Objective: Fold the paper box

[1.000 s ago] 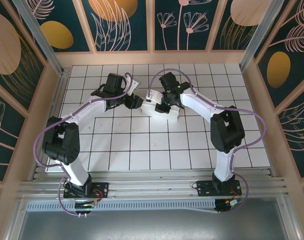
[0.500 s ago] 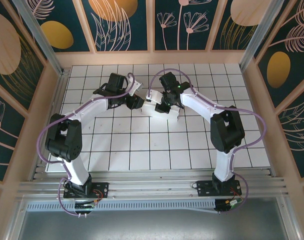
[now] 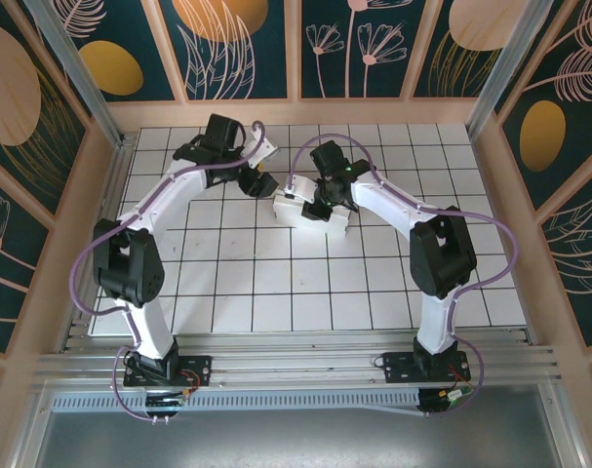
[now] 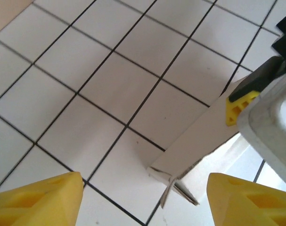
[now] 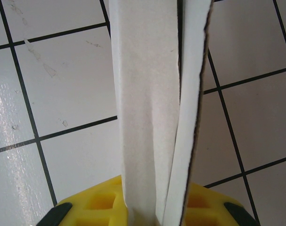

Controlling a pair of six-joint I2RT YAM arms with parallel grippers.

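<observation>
From above, the white thin-cardboard paper box point(image 3: 297, 208) was seen on the gridded worktop point(image 3: 227, 292), clamped by the right gripper point(image 3: 323, 202); the left gripper point(image 3: 263, 181) had been drawn back. At the left wrist, its jaws were spread, empty, the box point(image 4: 199, 141) just ahead. At the right wrist, two panels were pinched together: one fold judged held.

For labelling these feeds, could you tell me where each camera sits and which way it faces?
Top external: above and behind the arms, looking down on the table; both arms, left gripper, right gripper show.
Left wrist: on the left arm, facing down at tiles; its open yellow fingers show.
Right wrist: on the right arm, facing down; its fingers pinch the box.
Shared: all three see the box.
</observation>
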